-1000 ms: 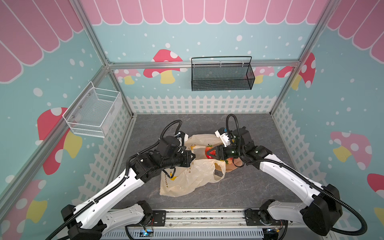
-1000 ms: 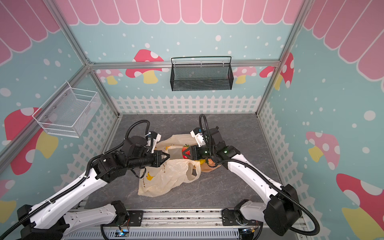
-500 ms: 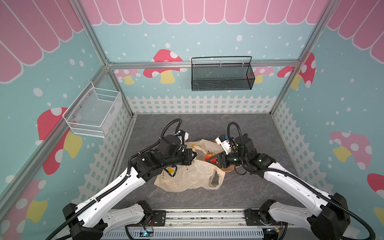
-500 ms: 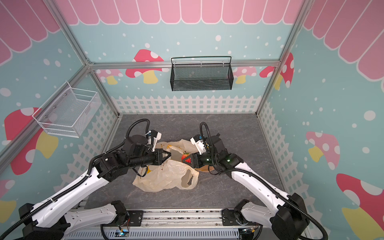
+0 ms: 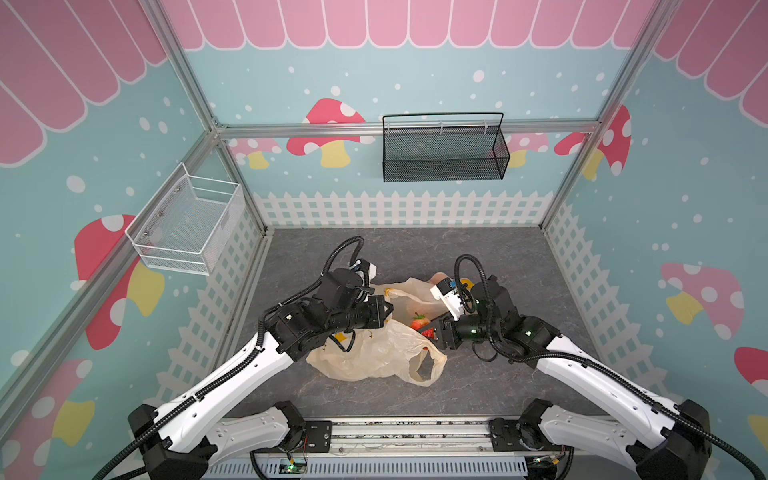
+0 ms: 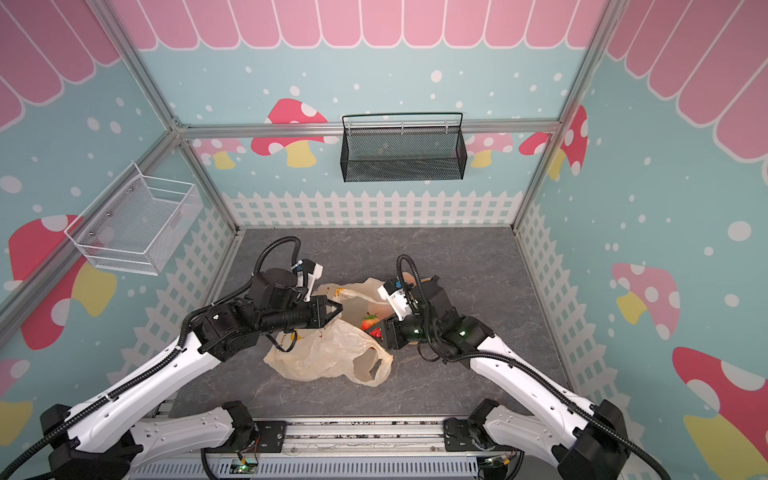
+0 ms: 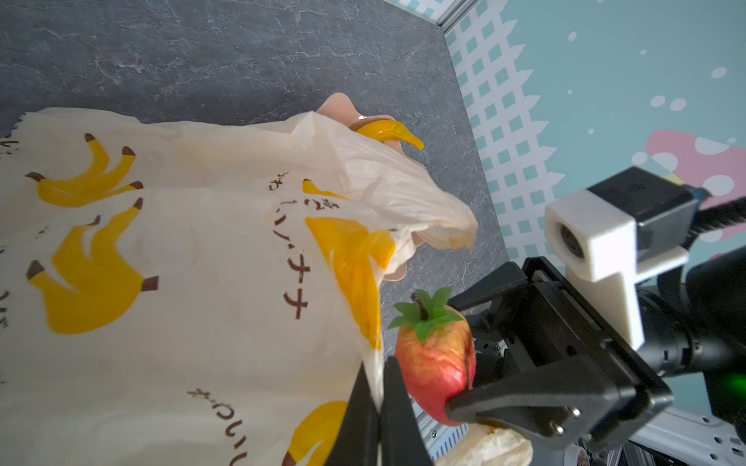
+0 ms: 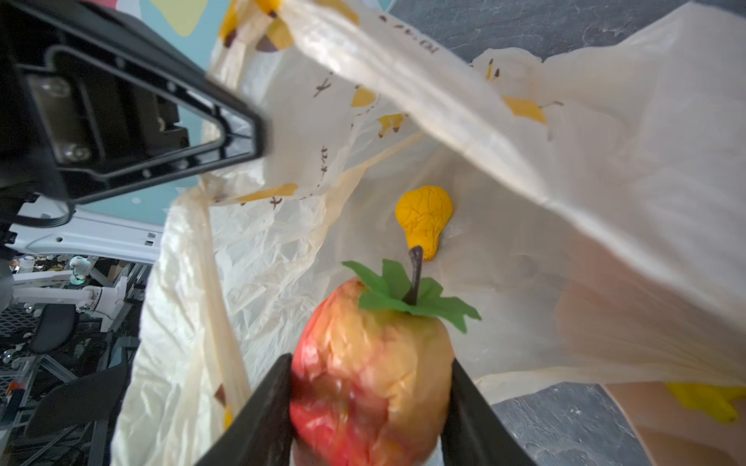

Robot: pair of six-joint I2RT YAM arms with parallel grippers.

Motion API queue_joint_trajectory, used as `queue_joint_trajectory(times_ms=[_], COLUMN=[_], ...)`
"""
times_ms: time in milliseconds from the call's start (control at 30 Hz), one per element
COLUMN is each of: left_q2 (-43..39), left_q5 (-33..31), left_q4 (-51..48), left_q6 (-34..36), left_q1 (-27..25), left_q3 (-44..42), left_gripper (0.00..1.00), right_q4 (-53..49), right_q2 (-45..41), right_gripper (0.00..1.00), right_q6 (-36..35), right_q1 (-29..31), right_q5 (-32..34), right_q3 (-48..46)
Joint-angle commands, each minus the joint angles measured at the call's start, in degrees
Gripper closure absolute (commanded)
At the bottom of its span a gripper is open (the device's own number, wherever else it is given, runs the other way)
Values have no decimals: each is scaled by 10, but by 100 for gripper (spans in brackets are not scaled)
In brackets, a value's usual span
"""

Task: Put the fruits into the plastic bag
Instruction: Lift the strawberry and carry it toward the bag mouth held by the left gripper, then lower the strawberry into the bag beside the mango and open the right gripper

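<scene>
Partway: left gripper [image 7: 377, 387] fingers pinch plastic bag [image 7: 181, 262] rim; right gripper [image 8: 369, 383] fingers clamp strawberry [image 8: 371, 355] at its mouth; yellow fruit [image 8: 424, 218] inside.

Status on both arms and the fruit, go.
Left end effector shut on plastic bag rim, mouth held open. Right end effector grips strawberry at the opening. One yellow fruit inside. Nothing blocking.

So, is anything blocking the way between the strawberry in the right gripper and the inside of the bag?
Nothing visible. The left gripper pinches the edge of the bag and holds its mouth open. The strawberry in the right gripper is right at that opening. One yellow fruit lies deeper inside, apart from it.
</scene>
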Motion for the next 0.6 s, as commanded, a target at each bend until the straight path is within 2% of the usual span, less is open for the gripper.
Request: queue_joint_trajectory(times_ms=[0, 133, 567], left_q2=[4, 4, 5], left_q5=[-8, -3, 17], left_q4=[2, 3, 16], left_q6=[-10, -10, -11], left_q1=[4, 4, 4], left_q3=[17, 19, 18], left_gripper=[98, 98, 98], right_q4=[-36, -31, 10], right_q2=[-11, -18, 43], right_gripper=[58, 58, 62], right_q6=[-14, -14, -43], right_q1=[7, 14, 23], right_q5=[15, 22, 6], right_q3=[-12, -28, -54])
